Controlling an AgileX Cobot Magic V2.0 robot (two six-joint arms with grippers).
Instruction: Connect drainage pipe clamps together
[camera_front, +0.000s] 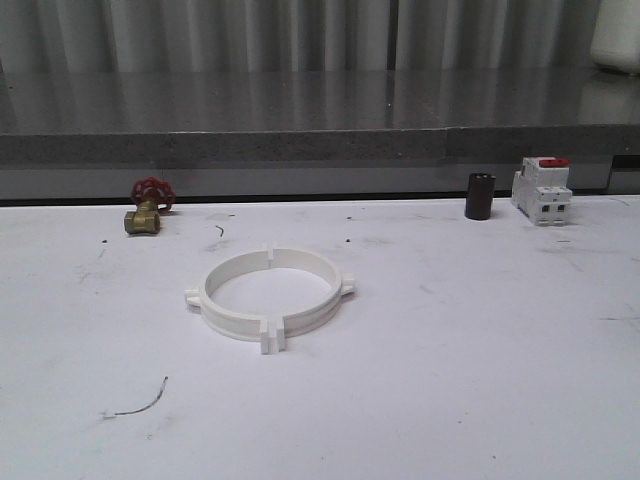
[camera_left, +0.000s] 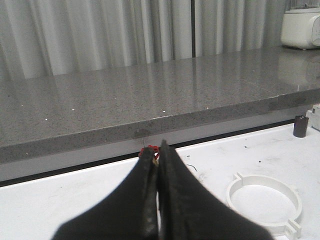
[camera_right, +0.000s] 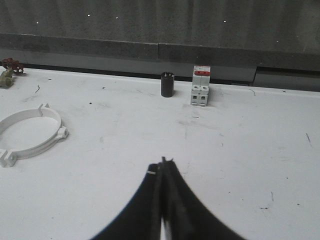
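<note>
White table (camera_front: 480, 400) up front, surface scuffed, small dark specks and scratches across it. Behind it, long grey speckled stone counter (camera_front: 300, 120), polished top throwing soft reflections, thick front edge, seam in slab toward right. Dark gap between counter base and table edge. Back wall hung with pale grey pleated curtain (camera_left: 100, 30), vertical folds. White appliance (camera_left: 300, 27) on counter at far right. Light even, dim, cool.

Brass valve with red handwheel (camera_front: 148, 208), black cylinder (camera_front: 480, 196), red-topped white breaker (camera_front: 541, 190) along table's (camera_front: 450, 380) far edge.
</note>
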